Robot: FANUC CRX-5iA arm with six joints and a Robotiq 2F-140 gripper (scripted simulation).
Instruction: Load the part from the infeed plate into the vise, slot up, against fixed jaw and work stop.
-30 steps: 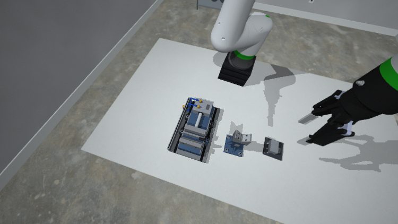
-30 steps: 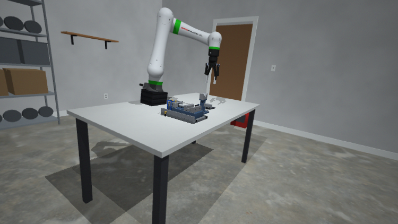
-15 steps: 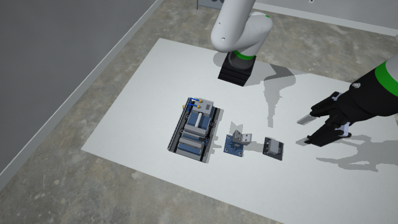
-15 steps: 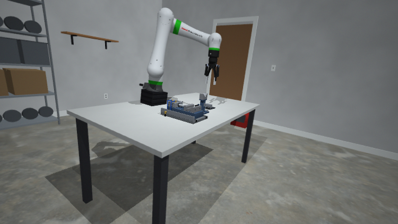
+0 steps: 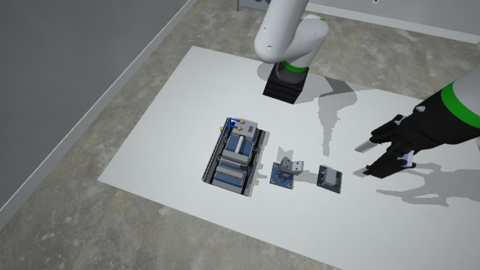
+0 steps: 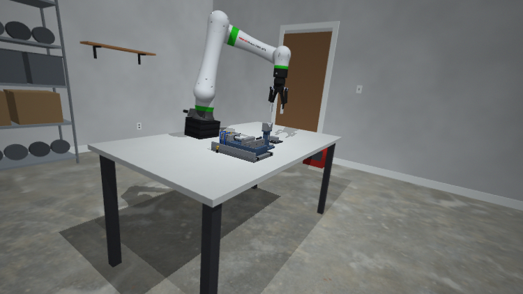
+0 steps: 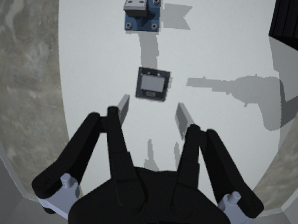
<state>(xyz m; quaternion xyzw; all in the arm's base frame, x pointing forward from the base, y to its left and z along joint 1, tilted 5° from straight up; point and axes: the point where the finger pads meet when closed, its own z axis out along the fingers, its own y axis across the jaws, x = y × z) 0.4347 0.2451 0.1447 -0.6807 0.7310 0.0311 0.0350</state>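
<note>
The grey block (image 5: 330, 176) (image 7: 152, 83) lies on the dark infeed plate (image 5: 336, 188) (image 7: 159, 96). Its milled slot cannot be made out. My gripper (image 5: 360, 159) (image 6: 277, 109) (image 7: 152, 106) is open and empty, high in the air above the table, to the right of the plate in the top view. The vise (image 5: 240, 156) (image 6: 241, 144) stands open with nothing seen between its jaws. The fixed jaw (image 5: 230, 172) is the one away from the rod. The moving jaw (image 5: 235, 157) is on the air cylinder's rod (image 5: 239, 144). The work stop (image 5: 244, 166) is small at the jaws' right end.
The V-block (image 5: 291, 166) (image 6: 266, 127) (image 7: 136, 7) stands on its blue base between the vise and the infeed plate. Blue air lines (image 5: 230, 127) rise at the cylinder end of the vise. The black robot pedestal (image 5: 283, 87) (image 6: 202, 127) stands farther back.
</note>
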